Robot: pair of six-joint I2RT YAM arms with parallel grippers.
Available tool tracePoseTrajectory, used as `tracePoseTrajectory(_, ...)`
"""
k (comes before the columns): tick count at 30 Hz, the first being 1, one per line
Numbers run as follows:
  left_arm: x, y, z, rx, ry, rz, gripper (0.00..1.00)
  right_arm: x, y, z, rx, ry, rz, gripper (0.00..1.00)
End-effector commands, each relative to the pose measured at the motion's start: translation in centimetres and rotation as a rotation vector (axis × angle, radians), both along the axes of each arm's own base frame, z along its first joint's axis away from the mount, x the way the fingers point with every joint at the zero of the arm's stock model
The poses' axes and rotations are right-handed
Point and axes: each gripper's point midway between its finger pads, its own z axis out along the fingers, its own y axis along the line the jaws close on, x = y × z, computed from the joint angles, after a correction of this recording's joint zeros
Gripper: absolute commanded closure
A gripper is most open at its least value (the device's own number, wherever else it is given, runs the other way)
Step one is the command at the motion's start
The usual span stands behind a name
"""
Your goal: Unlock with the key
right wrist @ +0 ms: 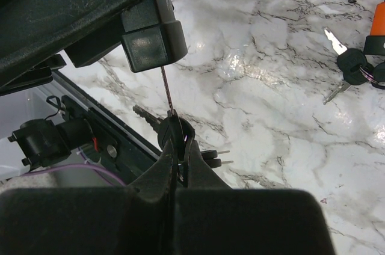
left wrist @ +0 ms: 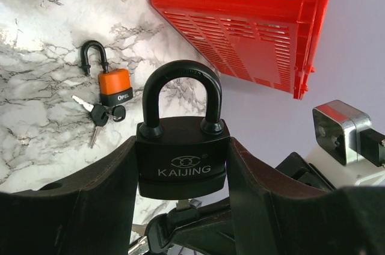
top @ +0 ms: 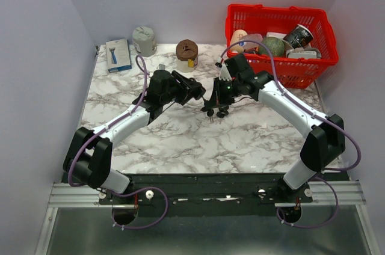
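My left gripper point(left wrist: 182, 147) point(top: 195, 89) is shut on a black KAIJING padlock point(left wrist: 182, 165) and holds it above the table, its shackle point(left wrist: 181, 92) closed. My right gripper point(right wrist: 180, 138) point(top: 219, 94) is shut on the black head of a key point(right wrist: 173, 133). The key's thin blade point(right wrist: 165, 89) runs up to the underside of the padlock point(right wrist: 147, 41). In the left wrist view the key point(left wrist: 180, 205) sits at the keyhole under the lock body. Spare keys point(right wrist: 212, 159) on the same ring hang below.
An orange OPEL padlock point(left wrist: 114, 86) with its own keys point(left wrist: 99, 113) lies on the marble table point(top: 198, 141). A red basket point(top: 280, 62) of items stands back right. A blue-and-white box point(top: 118, 55), a grey cup point(top: 144, 41) and a brown-topped jar point(top: 187, 53) stand at the back.
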Motion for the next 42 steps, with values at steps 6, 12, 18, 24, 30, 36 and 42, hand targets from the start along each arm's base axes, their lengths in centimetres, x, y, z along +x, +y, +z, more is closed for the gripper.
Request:
tracePoseTrajectory(6, -4.5, -4.0, 2.5, -0.080, -0.008, -0.232, 1.00, 7.2, 1.5, 4.8, 0.069, -0.286, -0.082, 0.99)
tracePoseTrajectory(12, -4.6, -4.2, 2.4, -0.095, 0.004, -0.241, 1.00, 7.9, 1.1, 4.4, 0.033, -0.361, -0.052, 0.99)
tracePoseTrajectory(18, -4.2, -4.6, 2.6, -0.113, 0.002, -0.261, 1.00, 7.6, 1.0, 5.2, 0.047, -0.434, -0.018, 0.99)
tracePoseTrajectory(24, -3.6, -4.3, 1.7, -0.111, 0.015, -0.275, 1.00, 7.3, 0.6, 4.3, 0.049, -0.393, -0.051, 0.99)
tracePoseTrajectory(30, -3.5, -3.5, 0.9, -0.088, 0.022, -0.272, 1.00, 7.4, -1.2, 3.5, 0.023, -0.385, -0.086, 0.99)
tracePoseTrajectory(36, -4.0, -3.7, 0.4, -0.102, 0.036, -0.316, 1.00, 7.4, -1.9, 3.8, -0.011, -0.443, -0.060, 0.99)
tracePoseTrajectory(42, -4.1, -3.3, -0.9, -0.067, 0.055, -0.304, 1.00, 6.5, -1.1, 3.6, 0.016, -0.456, 0.031, 0.99)
